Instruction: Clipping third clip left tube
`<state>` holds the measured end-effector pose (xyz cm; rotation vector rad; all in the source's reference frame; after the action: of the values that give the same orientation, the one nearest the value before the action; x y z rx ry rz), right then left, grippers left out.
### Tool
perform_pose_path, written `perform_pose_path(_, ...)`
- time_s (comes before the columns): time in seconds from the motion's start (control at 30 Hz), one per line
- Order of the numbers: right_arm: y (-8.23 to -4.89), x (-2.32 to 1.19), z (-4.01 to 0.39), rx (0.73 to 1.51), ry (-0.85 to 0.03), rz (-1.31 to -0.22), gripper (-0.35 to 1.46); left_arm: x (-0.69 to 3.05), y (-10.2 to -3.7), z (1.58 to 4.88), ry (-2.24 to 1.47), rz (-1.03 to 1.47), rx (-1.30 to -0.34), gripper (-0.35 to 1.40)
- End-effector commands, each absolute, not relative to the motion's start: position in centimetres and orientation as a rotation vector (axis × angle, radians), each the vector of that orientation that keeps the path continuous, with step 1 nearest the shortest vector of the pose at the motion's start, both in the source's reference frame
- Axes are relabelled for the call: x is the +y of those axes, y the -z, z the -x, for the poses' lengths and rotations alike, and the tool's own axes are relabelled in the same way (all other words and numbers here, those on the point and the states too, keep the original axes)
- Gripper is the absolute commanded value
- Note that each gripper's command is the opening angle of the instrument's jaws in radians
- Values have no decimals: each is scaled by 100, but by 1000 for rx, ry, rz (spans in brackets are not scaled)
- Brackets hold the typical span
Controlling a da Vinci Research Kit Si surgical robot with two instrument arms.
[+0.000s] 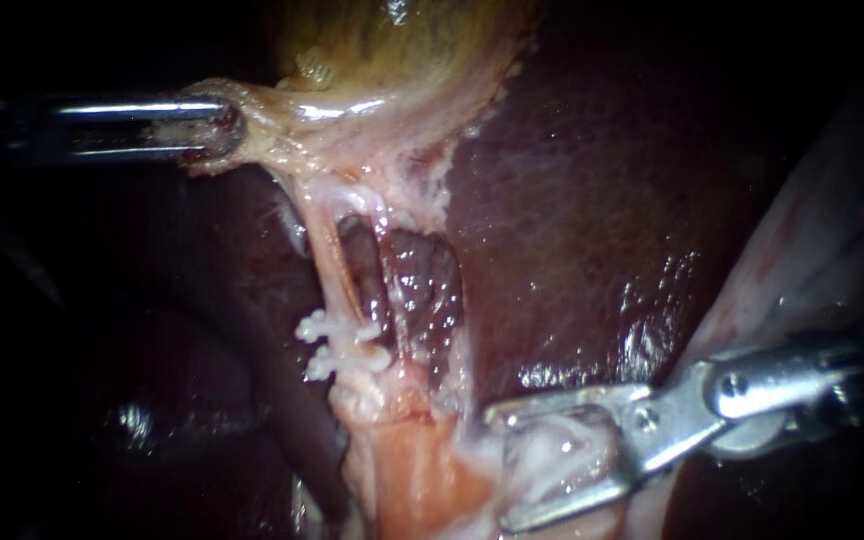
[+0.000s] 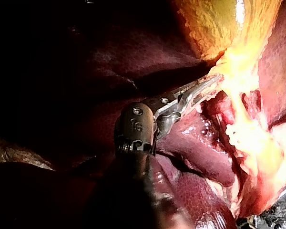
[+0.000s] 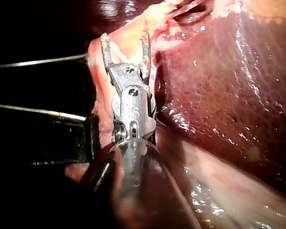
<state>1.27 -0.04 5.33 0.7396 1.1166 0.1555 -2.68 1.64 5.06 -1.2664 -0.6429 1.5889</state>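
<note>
Long thin left tube (image 1: 327, 255) runs down from gallbladder (image 1: 402, 50), two white clips (image 1: 342, 345) across it; left instrument (image 1: 224, 128) claw pinches gallbladder edge; right instrument (image 1: 504, 465) claw wide open, grips nothing, well below gallbladder.

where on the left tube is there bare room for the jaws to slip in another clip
Free: the thin pink left tube has a bare stretch between the pale tissue gripped by the steel left instrument above and the two white clips below. Crowded: under the clips, where the steel right instrument, jaws open, lies beside the orange-pink stump.
</note>
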Motion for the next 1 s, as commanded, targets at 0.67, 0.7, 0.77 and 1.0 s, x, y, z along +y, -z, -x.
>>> perform_pose_path(0.67,-574,63,-191,1194,-372,-698,50,163,-504,273,-1599,1270,-631,-35)
perform_pose_path(0.7,-578,65,-192,1191,-383,-694,50,163,-504,274,-1599,1270,-631,-35)
perform_pose_path(0.77,-585,68,-191,1187,-395,-691,50,163,-504,274,-1599,1270,-631,-35)
perform_pose_path(1.0,-604,80,-193,1178,-428,-685,50,163,-504,274,-1598,1269,-630,-35)
